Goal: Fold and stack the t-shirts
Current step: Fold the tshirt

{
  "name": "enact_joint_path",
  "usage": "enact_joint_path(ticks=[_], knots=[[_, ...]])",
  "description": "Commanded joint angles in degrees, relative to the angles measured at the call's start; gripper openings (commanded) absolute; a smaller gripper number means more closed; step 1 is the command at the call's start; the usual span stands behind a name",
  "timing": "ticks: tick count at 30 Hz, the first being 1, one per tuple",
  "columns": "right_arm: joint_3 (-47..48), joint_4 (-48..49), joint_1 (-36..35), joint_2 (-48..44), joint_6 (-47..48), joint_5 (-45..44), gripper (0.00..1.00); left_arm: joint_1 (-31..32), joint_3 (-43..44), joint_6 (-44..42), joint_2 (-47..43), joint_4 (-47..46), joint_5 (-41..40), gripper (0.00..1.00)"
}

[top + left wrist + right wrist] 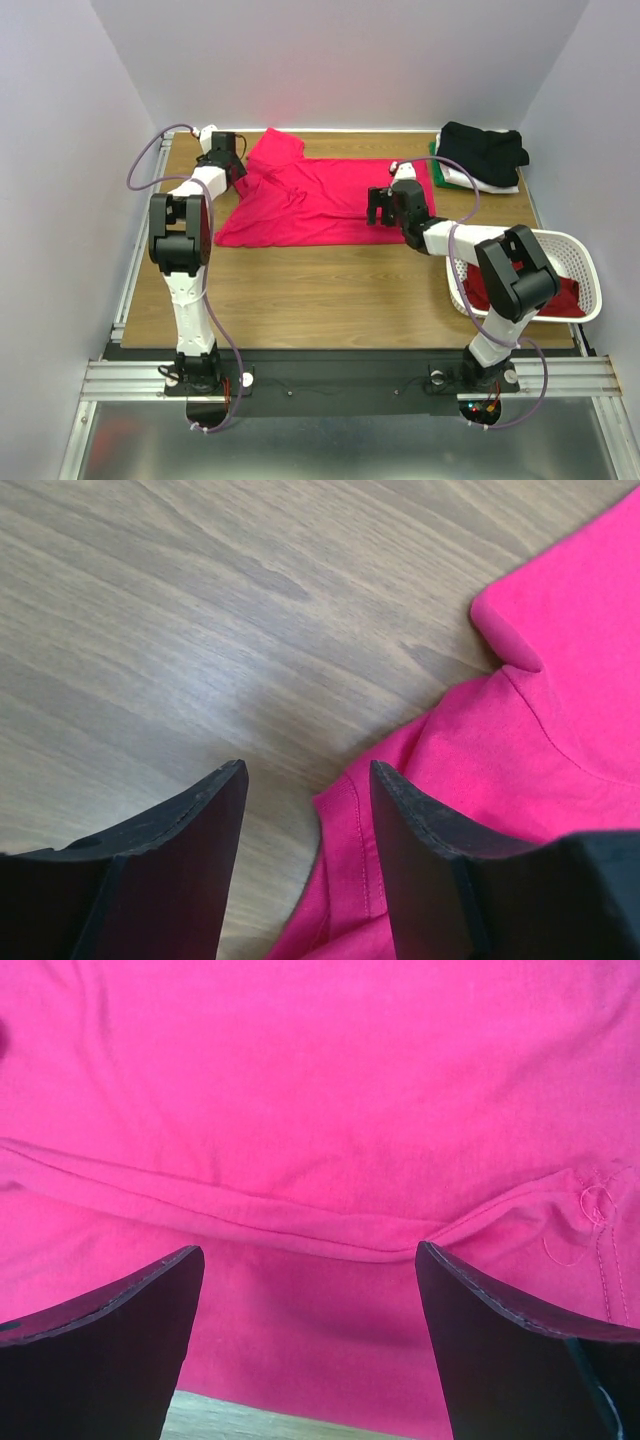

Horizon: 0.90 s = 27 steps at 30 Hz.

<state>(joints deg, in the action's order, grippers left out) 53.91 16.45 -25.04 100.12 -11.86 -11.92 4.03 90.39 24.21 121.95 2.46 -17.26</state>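
One pink-red t-shirt (310,200) on the desk (330,285), left gripper (308,770) spread at its edge, right gripper (310,1252) spread over its stitched seam.

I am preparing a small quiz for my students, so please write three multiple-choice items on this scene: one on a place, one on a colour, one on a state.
1. Where does the basket stand?
A. far left corner
B. near right side of the table
C. far middle

2. What colour is the top shirt of the folded pile?
A. black
B. yellow
C. blue

3. How is the right gripper?
A. shut on the basket
B. shut on nothing
C. open over the pink shirt

Answers:
1 B, the top view shows it at the near right.
2 A, black cloth lies uppermost.
3 C, the wrist view shows its jaws apart above pink cloth.
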Motion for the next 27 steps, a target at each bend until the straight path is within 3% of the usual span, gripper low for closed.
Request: enact_joint_path(ticks=[1,12,16,21,23,27], knots=[[-1.0,3.9,0.7,-3.1,-0.4,0.6,0.93,-0.4,3.8,-1.4,1.7,3.7,1.8,0.62],[-1.7,4.4,1.6,-3.8,-0.9,1.4,0.93,-0.4,7.4,-2.2,4.7,6.1,3.6,0.57],[-2.2,4.6,1.8,-4.2,-1.0,1.5,0.93,-0.4,9.4,-2.9,6.2,7.8,4.7,0.36],[-2.4,4.7,2.1,-4.4,-1.0,1.5,0.93,-0.4,9.2,-3.5,6.2,7.9,4.9,0.19],[-2.4,4.7,2.3,-4.1,-1.1,1.6,0.93,-0.4,9.3,-3.6,6.1,7.9,4.8,0.0],[-2.1,4.6,2.4,-3.6,-1.2,1.8,0.93,-0.6,11.0,-4.5,6.2,8.5,4.8,0.0]])
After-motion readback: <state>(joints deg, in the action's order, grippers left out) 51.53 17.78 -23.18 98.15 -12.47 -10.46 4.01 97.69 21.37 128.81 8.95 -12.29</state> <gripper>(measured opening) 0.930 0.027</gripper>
